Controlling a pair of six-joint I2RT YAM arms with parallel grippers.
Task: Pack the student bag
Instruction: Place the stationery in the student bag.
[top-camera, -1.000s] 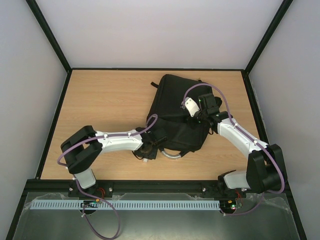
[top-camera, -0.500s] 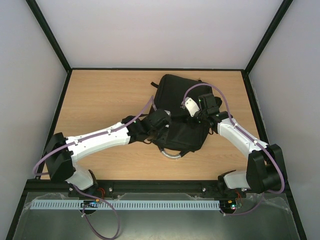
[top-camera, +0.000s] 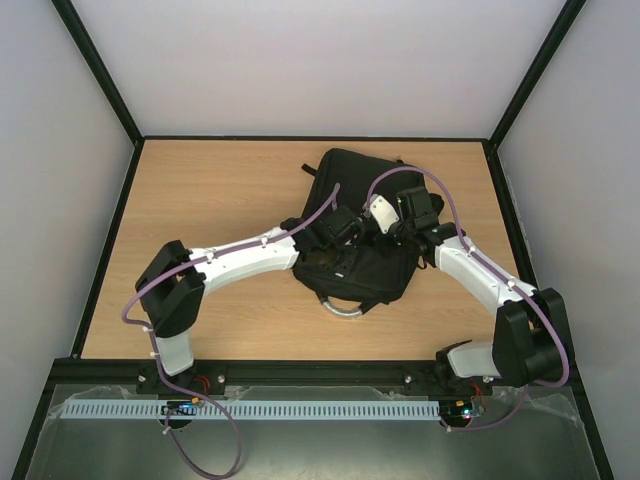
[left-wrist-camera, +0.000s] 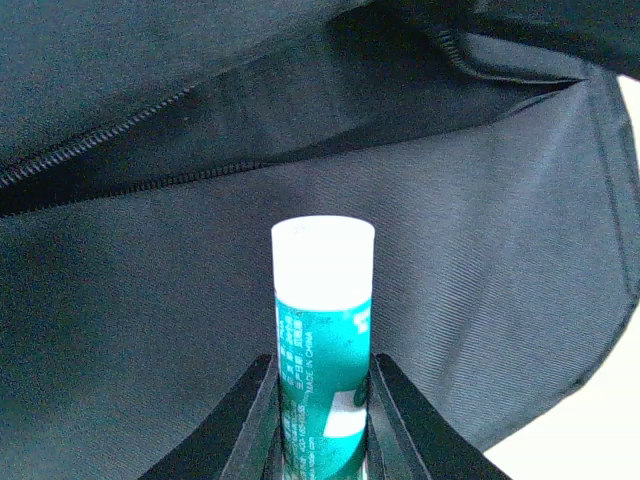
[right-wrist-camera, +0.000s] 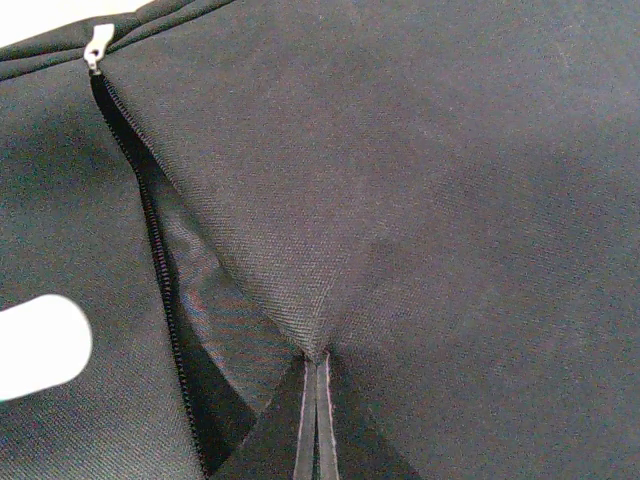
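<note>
Student bag (right-wrist-camera: 450, 200) between right fingers (right-wrist-camera: 345, 440)

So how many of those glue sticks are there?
1: the glue stick is clamped in the left gripper at the open zip of the student bag. Others may be hidden inside.

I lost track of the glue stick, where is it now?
Left wrist view: the glue stick is clamped in the left gripper, white cap toward the open zip of the student bag.
</note>
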